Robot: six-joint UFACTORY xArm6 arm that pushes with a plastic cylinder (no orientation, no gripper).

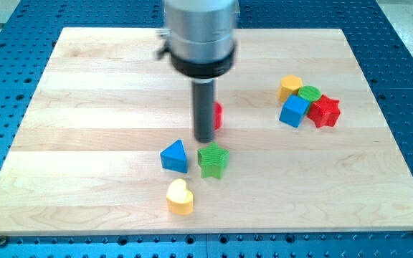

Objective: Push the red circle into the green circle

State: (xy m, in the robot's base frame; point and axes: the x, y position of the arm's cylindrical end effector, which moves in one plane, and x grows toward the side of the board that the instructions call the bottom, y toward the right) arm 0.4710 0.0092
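Gripper: none on this arm; it ends in a dark rod, so nothing opens, closes or grips.
Tip: my tip (pixel 204 140) rests on the tabletop (pixel 84 107) near its middle, just at the view's left of the red circle (pixel 218 115), which the rod largely hides; whether they touch cannot be told.
Red circle: near the tabletop's centre, well apart from the green circle (pixel 309 92).
Green circle: toward the right edge, packed touching between a yellow block (pixel 290 87), a blue cube (pixel 294 111) and a red star (pixel 325 110).
Nearer blocks: a blue triangle (pixel 175 156) and a green star (pixel 213 160) sit just below my tip, side by side.
Yellow heart (pixel 180 196): close to the bottom edge, below those two.
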